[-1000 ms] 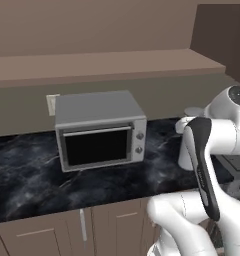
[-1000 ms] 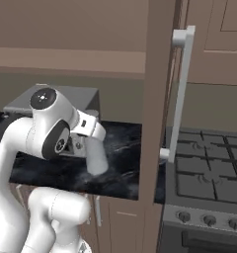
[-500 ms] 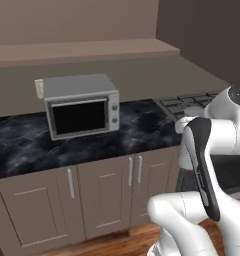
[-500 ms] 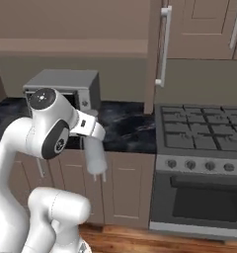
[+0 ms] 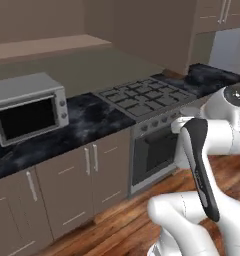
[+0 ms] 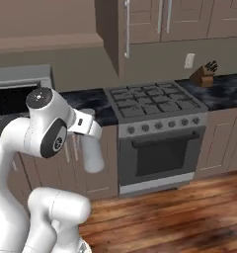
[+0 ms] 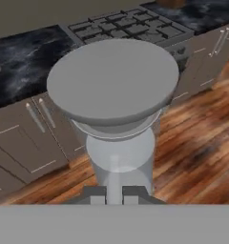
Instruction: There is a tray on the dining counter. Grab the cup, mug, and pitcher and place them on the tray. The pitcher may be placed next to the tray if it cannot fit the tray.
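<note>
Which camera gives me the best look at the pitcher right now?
The hand view: the grey pitcher sits close up, clamped in the gripper. The right base view shows its side below the wrist.

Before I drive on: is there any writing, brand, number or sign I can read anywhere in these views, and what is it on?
None can be read.
Microwave: no brand or panel text, only two plain knobs.
Stove: the front knobs carry no legible marks.
Grey pitcher in the gripper: plain, no label.
Wall outlet and knife block: no text to make out.
</note>
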Motion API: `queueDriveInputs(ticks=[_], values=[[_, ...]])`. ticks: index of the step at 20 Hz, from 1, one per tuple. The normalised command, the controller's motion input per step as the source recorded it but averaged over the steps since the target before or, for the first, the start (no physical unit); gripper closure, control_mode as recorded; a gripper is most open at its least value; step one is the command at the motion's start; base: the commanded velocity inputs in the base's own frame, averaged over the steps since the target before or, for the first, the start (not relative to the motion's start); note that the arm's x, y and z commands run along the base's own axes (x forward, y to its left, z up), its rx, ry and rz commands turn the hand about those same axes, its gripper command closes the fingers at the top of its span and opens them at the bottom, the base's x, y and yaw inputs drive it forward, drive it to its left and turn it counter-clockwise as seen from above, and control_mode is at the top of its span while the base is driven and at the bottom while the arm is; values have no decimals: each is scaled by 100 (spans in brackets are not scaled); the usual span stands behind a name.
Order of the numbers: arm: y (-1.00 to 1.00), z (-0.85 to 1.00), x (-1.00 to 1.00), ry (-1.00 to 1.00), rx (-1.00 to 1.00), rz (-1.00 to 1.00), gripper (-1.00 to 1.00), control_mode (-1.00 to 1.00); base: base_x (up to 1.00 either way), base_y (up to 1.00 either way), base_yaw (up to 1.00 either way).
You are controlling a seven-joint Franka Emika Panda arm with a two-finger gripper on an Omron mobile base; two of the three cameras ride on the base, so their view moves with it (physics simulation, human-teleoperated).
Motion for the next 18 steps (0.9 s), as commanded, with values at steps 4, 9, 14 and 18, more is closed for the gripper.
queueDriveInputs(ticks=[4, 9, 14, 18], values=[[0, 0, 0, 0, 0, 0, 100, 100, -50, 20, -82], [0, 0, 0, 0, 0, 0, 100, 100, -50, 17, -85], [0, 0, 0, 0, 0, 0, 100, 100, -32, 14, -87], [0, 0, 0, 0, 0, 0, 100, 100, 0, 3, -74]])
